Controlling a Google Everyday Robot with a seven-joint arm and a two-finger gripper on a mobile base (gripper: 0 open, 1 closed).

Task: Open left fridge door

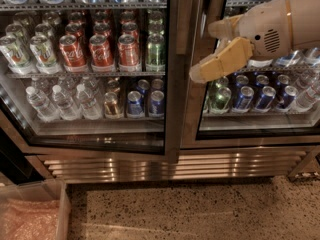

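Left fridge door (173, 109) fills the left and middle of the view, a glass pane in a steel frame. Its bottom rail slants and its free right edge sits lower than the rail of the right door (250, 138), so I judge it is hinged on the left and already a little ajar, though far from wide open. Below both doors run a steel grille (150, 166) and a speckled floor (200, 209). A clear bin (62, 211) of pink wrap sits at the lower left.

The arm (280, 29) reaches in from the right across the right door. This puts the gripper (215, 64) at the seam between the doors, just beside the left door's free edge, probably so it can catch that edge and pull. It is spread, but whether it is touching the frame, I cannot tell.

Behind the left glass the stock stands in rows facing outward, as for display. Red cans (102, 51) hold the middle shelf with a green can (155, 51) beside them. Water bottles (60, 101) and blue cans (135, 104) stand on the shelf below. The red cans carry white script that suggests a cola brand, but no lettering is clear enough to read.
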